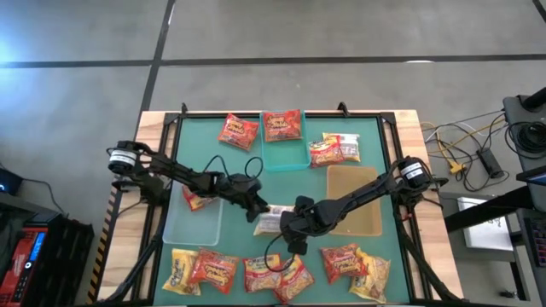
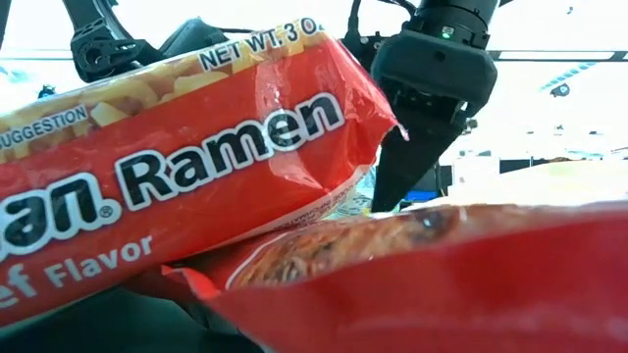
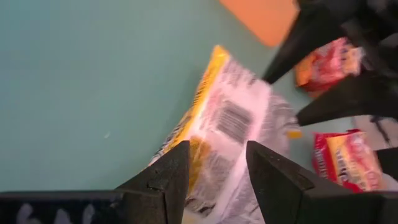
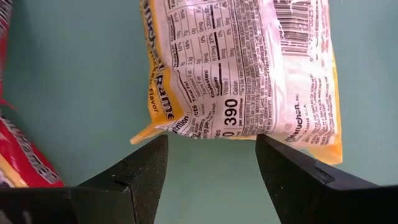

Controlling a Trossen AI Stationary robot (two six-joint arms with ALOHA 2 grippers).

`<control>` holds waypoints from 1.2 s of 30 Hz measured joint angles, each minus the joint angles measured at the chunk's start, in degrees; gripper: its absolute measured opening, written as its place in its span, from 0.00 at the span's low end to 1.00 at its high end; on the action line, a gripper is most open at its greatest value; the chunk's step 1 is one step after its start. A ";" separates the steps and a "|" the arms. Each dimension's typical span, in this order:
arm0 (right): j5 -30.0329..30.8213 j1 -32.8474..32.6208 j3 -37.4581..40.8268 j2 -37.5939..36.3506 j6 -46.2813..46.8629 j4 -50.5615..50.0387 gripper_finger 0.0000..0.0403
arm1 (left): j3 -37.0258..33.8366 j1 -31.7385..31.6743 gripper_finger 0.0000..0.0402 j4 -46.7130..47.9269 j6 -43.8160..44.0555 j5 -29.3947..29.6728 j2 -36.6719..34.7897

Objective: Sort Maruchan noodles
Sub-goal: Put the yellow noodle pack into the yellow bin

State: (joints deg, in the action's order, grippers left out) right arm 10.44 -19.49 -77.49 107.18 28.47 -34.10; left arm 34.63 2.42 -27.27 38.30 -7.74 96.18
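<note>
One Maruchan noodle packet (image 1: 270, 222), white and yellow with its printed back up, is at the table's middle between my two grippers. My left gripper (image 1: 258, 207) is shut on its left end, seen in the left wrist view as packet (image 3: 230, 118) and gripper (image 3: 217, 180). My right gripper (image 4: 211, 162) is open at the packet's other end (image 4: 249, 134), a finger off each corner, touching nothing. Red and yellow packets lie along the near edge (image 1: 273, 273) and at the far side (image 1: 238, 130). My left gripper pinches the packet's left end (image 3: 214, 168) between its two fingers, which come slanting down from the table's left and lie along the packet. The packet reaches away from the fingers toward my right gripper. I cannot tell whether it is clear of the mat.
A teal bin (image 1: 294, 158) at the far middle holds a red packet. A clear bin (image 1: 192, 226) on the left holds another. A tan bin (image 1: 354, 205) stands under my right arm. Red packets (image 2: 196, 167) close to the low camera block most of that view.
</note>
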 joint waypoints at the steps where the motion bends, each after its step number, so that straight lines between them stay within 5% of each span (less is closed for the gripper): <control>1: 0.00 0.00 0.00 0.00 0.00 0.57 0.58 | -0.04 0.00 0.35 1.17 0.28 0.80 -0.04; 11: 0.02 0.00 0.02 0.04 0.02 4.97 0.58 | 0.12 0.28 0.42 2.51 3.21 1.93 -0.23; 19: 0.02 0.00 0.02 0.04 0.00 6.56 0.58 | 4.83 -0.24 0.53 10.12 -3.10 -16.88 -0.52; 26: 0.02 0.00 0.02 0.04 0.01 6.57 0.58 | 10.93 -0.08 0.56 28.62 -5.28 -11.82 -1.72; 36: 0.02 0.00 0.02 0.04 0.02 7.55 0.58 | 9.85 2.79 0.56 37.86 3.00 0.06 -11.12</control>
State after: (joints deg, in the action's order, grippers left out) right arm 10.46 -19.49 -77.47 107.22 28.49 -26.55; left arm 44.47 5.21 10.59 41.30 -7.68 85.06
